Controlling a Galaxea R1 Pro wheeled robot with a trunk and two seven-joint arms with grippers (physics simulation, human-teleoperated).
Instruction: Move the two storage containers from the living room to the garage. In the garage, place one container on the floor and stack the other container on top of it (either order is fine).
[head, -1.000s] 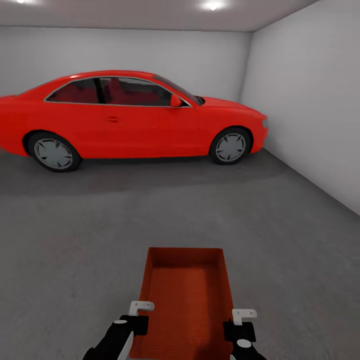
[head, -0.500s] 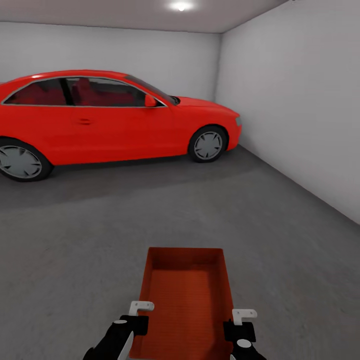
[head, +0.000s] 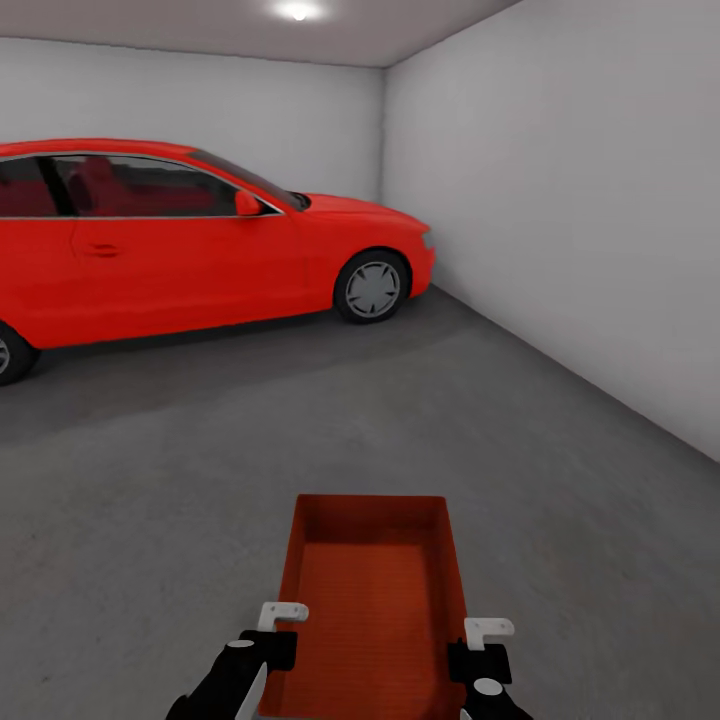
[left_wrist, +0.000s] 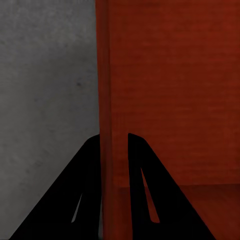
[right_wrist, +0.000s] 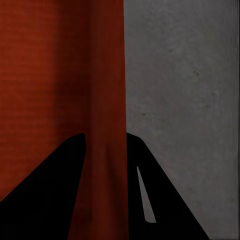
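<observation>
- The step in hand looks like the carry into the garage; the storage container (head: 372, 600) hangs between the two grippers, out in front of them and above the floor (head: 150, 520); only one bin shows.
- The left gripper (left_wrist: 114, 145) is clenched on the bin's left wall, one finger on either side of it; the right gripper (right_wrist: 105, 142) pinches the right wall the same way.
- Beyond the container's far end lies bare concrete; the red car (head: 180, 240) stands well ahead and to the left of the grippers, the grey wall (head: 580, 220) well off to the right.
- The next move, as I judge it, calls for choosing a spot apart from the car, then lowering both arms evenly so the bin lands flat; only then should the fingers open; uneven lowering could tilt it.
</observation>
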